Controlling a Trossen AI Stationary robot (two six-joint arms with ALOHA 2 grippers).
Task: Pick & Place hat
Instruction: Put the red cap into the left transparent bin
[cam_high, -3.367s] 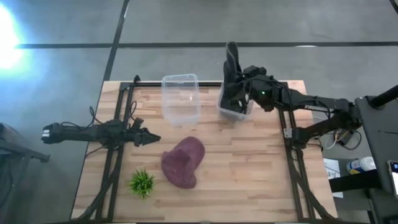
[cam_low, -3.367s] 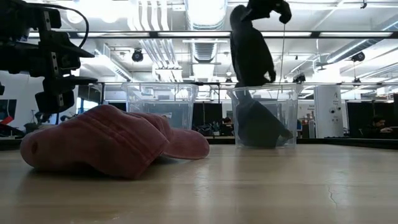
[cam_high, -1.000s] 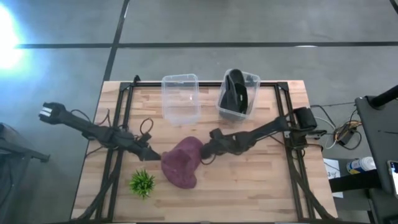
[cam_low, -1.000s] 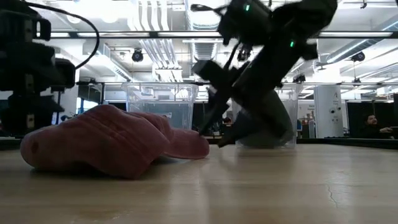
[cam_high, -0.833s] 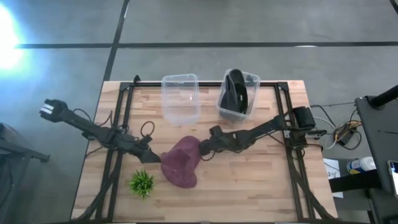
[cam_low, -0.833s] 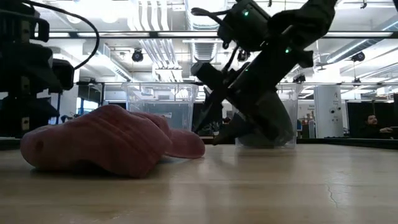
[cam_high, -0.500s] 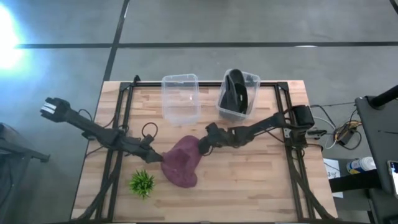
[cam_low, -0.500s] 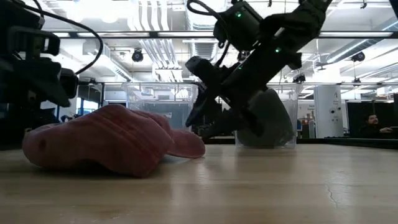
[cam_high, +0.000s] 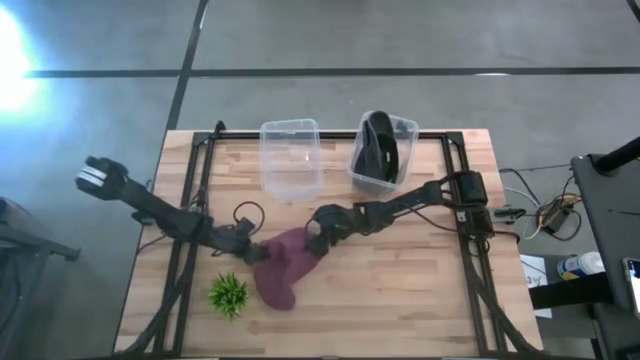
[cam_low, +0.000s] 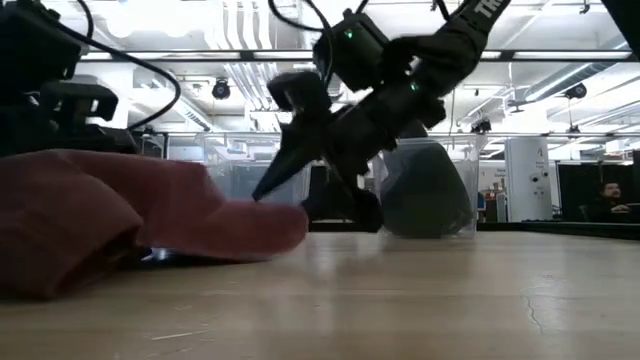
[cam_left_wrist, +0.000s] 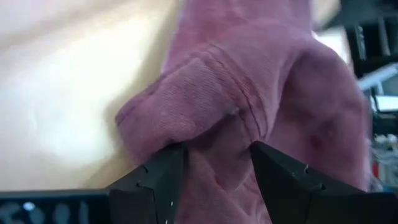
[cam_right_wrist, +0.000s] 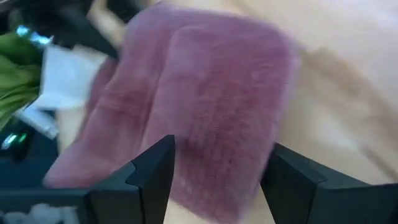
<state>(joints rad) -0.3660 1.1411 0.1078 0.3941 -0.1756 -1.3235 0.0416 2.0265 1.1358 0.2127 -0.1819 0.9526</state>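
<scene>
The maroon hat (cam_high: 281, 268) lies bunched on the wooden table between my two grippers. My left gripper (cam_high: 256, 253) is at the hat's left side and shut on a fold of it (cam_left_wrist: 217, 134). My right gripper (cam_high: 318, 240) stands open at the hat's far right end, slanting down over the brim (cam_low: 262, 222); maroon cloth (cam_right_wrist: 211, 124) fills the space between its fingers. In the low view the hat's left part (cam_low: 70, 210) stands raised, and the left gripper is mostly hidden behind it. My left gripper pinches a bunched fold of the hat's crown (cam_left_wrist: 214, 158) between its two fingers, coming almost level from the table's left. The fold fills the gap between the fingers. The hat's near end (cam_high: 278, 298) rests on the table. My right gripper stands over the hat's brim end (cam_low: 270, 215), slanting down from the table's right; whether it touches the brim I cannot tell.
An empty clear bin (cam_high: 291, 158) and a clear bin holding a dark hat (cam_high: 382, 150) stand at the table's far edge. A small green plant (cam_high: 228, 294) stands near left of the maroon hat. Black frame rails (cam_high: 190, 200) run along both sides.
My right gripper has gone toward the table's left, onto the hat's far right end. My left gripper has gone toward the right, into the hat's left side. The hat has been bunched narrower between them, and its left part has risen.
</scene>
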